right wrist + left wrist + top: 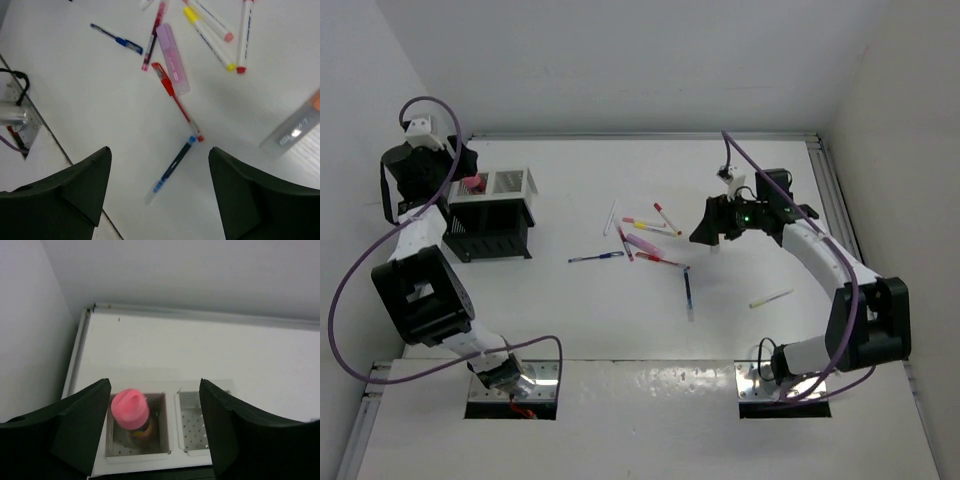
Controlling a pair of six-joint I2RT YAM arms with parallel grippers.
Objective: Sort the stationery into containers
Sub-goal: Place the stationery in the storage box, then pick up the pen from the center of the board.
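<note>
Clearly two blue pens (172, 170), two red pens (175, 100), one pink highlighter (173, 59) lie loose.

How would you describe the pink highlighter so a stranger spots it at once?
Look at the scatter of pens on the table. The pink highlighter lies in its middle, beside a red pen. It alone is broad and pale; its neighbours are thin.

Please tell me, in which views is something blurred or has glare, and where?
Top external: glare on the glossy near strip of the table. Left wrist: the pink-capped item in the white bin looks slightly soft. Right wrist: the red pen is sharp, but the grey object at the right edge is blurred.
</note>
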